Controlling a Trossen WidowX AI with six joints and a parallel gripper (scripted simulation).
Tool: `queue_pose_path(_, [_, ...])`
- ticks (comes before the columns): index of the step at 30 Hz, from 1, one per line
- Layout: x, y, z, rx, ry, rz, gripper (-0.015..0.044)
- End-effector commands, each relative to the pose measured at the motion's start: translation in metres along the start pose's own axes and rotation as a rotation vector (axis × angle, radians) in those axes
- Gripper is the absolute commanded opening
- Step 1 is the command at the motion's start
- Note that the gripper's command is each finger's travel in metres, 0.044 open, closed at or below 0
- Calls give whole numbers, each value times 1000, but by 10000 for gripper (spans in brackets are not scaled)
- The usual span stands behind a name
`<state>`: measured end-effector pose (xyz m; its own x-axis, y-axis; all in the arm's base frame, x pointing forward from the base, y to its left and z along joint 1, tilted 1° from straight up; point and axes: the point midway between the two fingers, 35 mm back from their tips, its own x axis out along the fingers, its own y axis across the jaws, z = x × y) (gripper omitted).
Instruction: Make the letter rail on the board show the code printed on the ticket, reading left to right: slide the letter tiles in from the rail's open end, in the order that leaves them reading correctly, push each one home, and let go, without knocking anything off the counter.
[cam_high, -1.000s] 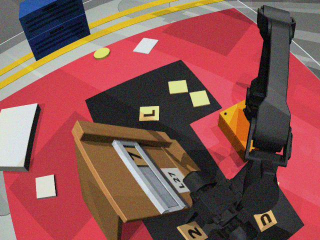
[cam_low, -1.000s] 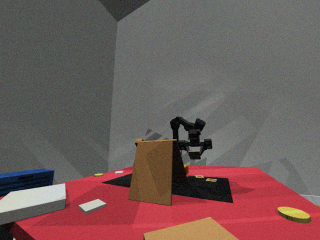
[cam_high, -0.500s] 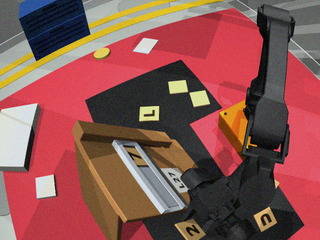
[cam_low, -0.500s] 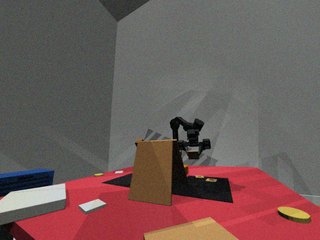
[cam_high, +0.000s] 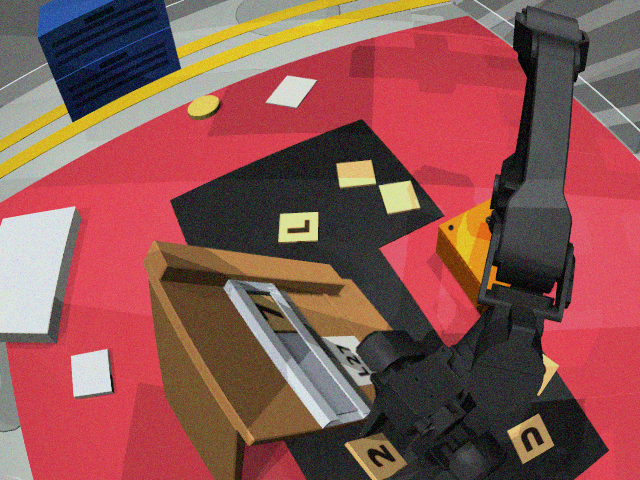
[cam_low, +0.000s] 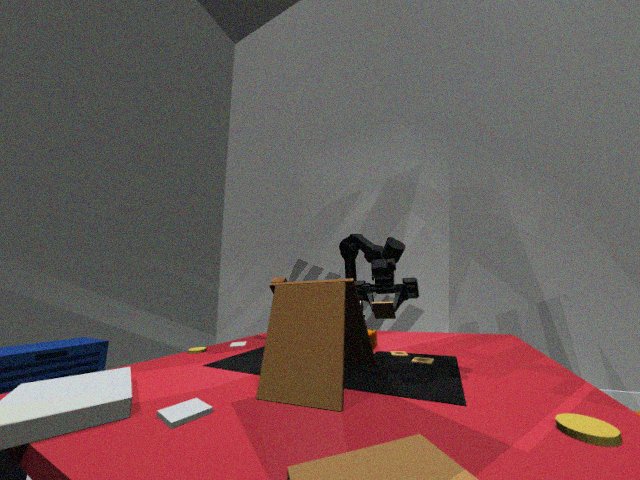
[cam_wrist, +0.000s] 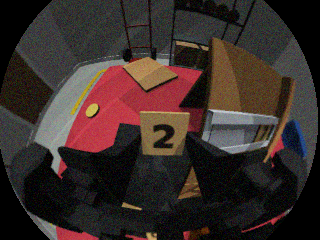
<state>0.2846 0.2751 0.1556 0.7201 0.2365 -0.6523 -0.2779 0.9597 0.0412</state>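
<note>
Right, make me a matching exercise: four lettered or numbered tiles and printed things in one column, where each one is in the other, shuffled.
1. 2 tile
2. 7 tile
3. L tile
4. ticket

A. lying on the black mat
B. held by the end effector
C. on the board, beside the rail
D. inside the rail

Pairs: 1-B, 2-D, 3-A, 4-C
</note>
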Motion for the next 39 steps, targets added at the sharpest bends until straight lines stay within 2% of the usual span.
queue_pose_path(1, [1,-2,-2,-8,4,2,0])
queue_pose_path(39, [1,-21,-1,-9,4,0,0])
